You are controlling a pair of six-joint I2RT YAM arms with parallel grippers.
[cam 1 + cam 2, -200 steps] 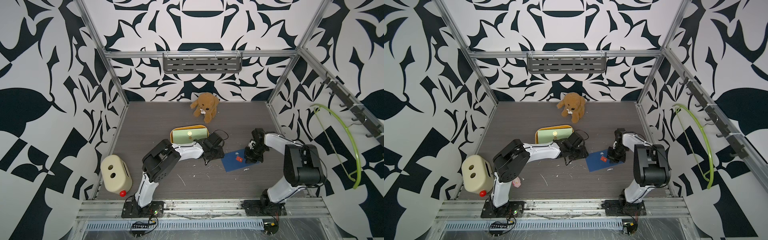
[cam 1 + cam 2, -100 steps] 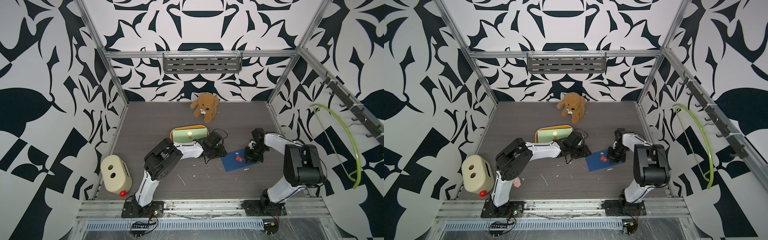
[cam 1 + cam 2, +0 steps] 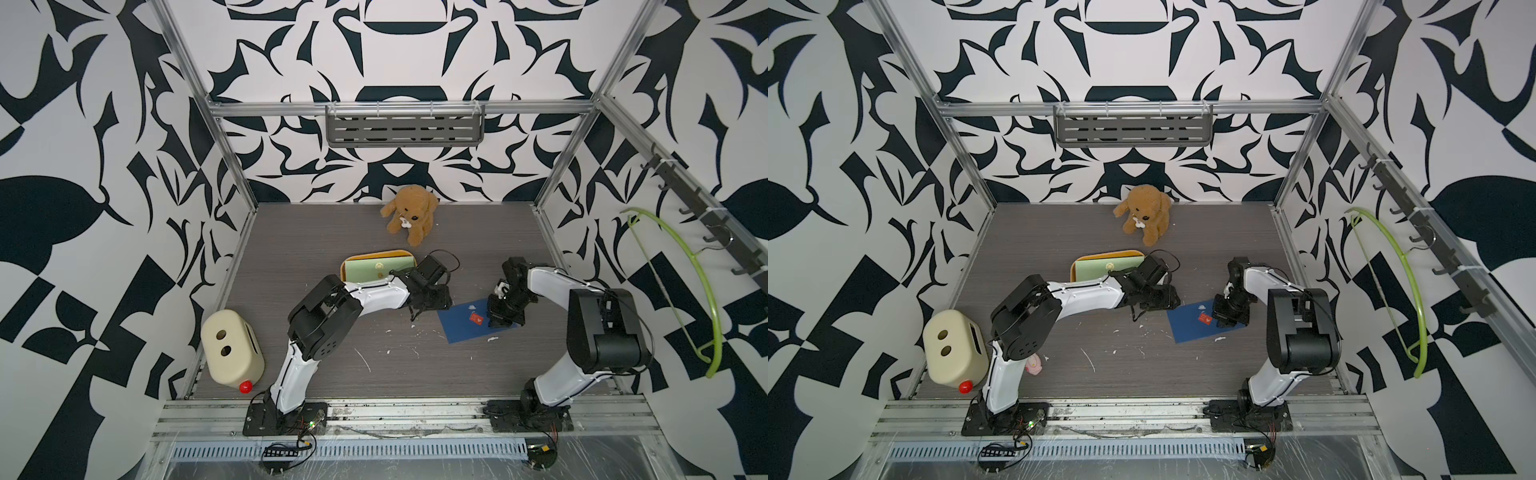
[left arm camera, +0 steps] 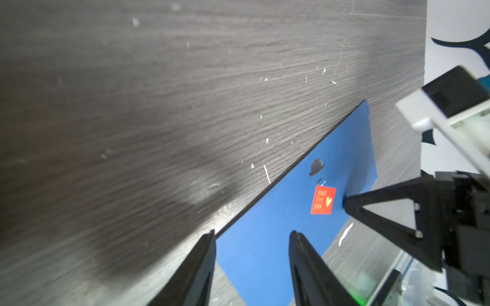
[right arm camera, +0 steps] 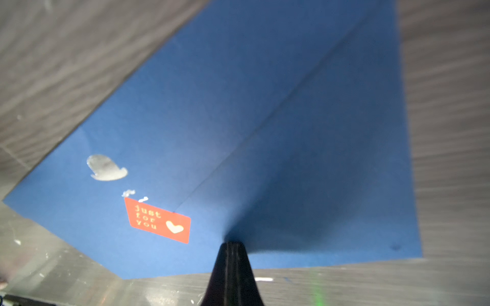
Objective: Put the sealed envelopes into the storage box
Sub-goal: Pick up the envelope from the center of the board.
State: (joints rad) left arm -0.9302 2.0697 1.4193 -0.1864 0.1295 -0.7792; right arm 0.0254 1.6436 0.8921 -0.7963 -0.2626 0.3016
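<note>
Patterned black-and-white walls enclose a grey desk (image 3: 311, 232).

Both top views: the box (image 3: 374, 252) (image 3: 1104, 252) sits mid-desk and holds a green envelope (image 3: 376, 270). A navy envelope (image 3: 459, 330) (image 3: 1187, 328) lies flat to the box's near right, outside it. Over the last second the left gripper (image 3: 436, 305) has edged slightly forward, to the navy envelope's far-left corner. The right gripper (image 3: 493, 322) has not moved, its tip resting just right of the sticker (image 3: 476, 319).

Left wrist view: the left jaws are half-spread and empty, with the envelope's far edge (image 4: 265, 251) passing beneath the gap.

Right wrist view: the right jaws are closed to one point (image 5: 232, 245), pressing on the paper beside the sticker (image 5: 159, 222).

Reading: one arm appears to pin the envelope while the other comes for its edge. The lift to the box has not yet begun.
</note>
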